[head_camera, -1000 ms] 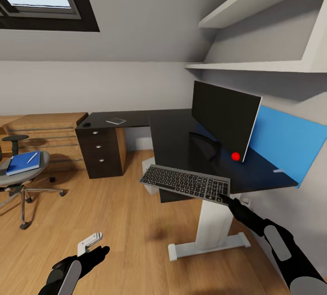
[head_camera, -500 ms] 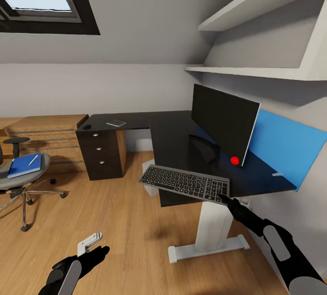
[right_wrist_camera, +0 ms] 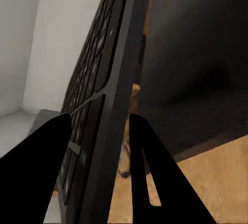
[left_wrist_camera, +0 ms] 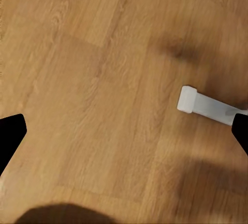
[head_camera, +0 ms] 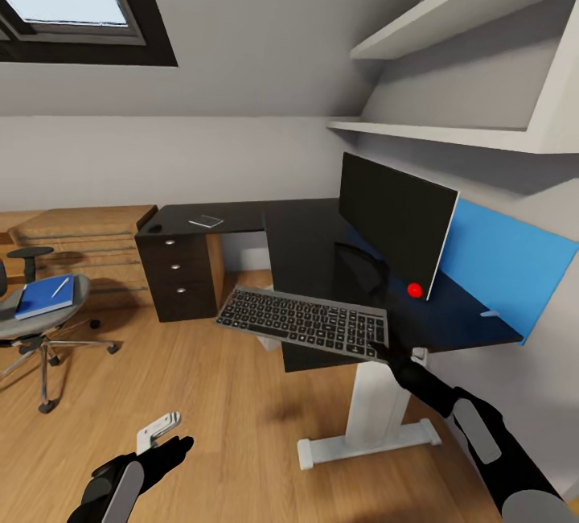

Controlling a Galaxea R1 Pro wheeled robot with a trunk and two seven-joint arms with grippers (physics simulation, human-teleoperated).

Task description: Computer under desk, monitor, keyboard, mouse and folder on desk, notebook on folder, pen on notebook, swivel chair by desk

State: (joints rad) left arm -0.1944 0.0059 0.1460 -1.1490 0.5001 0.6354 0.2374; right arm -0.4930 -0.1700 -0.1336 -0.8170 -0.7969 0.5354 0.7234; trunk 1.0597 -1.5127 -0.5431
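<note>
R gripper (head_camera: 381, 348) clamps keyboard (head_camera: 304, 319) by one end, w/ it held level just off desk (head_camera: 305, 241) edge, prob. so it can go beside monitor (head_camera: 394, 220); L gripper (head_camera: 165, 449) spread open, nothing in it.

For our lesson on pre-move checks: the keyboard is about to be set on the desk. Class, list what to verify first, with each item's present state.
1. Right gripper shut on keyboard corner: ok.
2. Keyboard resting on desk: not ok, held partly past its front edge.
3. Bare desk in front of monitor: ok.
4. Left gripper open, well above the floor: ok.
5. Grip firmness: cannot tell.
</note>
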